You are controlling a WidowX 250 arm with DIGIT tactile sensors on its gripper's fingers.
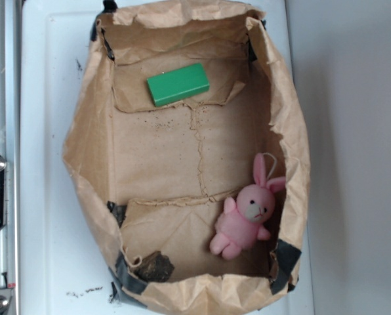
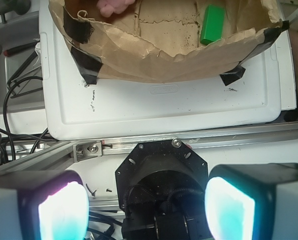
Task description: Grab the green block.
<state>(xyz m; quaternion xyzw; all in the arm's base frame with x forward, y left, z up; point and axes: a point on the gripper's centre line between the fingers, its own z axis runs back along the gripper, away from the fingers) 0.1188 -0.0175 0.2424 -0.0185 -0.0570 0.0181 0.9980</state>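
Green block (image 1: 178, 84) lies flat on the floor of the paper-bag tray (image 1: 84, 131), at about 12 o'clock in the exterior view, resting across a folded flap near the far wall. Long side runs roughly 9-to-3, tilted slightly up toward 3. Nothing touches it. In the wrist view the same block (image 2: 212, 24) shows at about 1 o'clock, behind the crumpled near wall of the tray (image 2: 154, 60).

Pink plush bunny (image 1: 246, 213) sits at about 4 o'clock in the exterior view, leaning against the right wall, well apart from the block. Only a scrap of it (image 2: 114, 6) shows at the top edge of the wrist view. Dark brown lumpy chunk (image 1: 153, 266) is at about 6 o'clock, against the near-left corner by the black tape (image 1: 124, 275).

The tray stands on a white plastic board (image 1: 41, 131); a metal rail (image 2: 229, 140) runs along its edge in the wrist view.

My gripper (image 2: 141, 207) is outside the tray, not over the block. Fingers (image 2: 61, 210) are spread wide, holding nothing.
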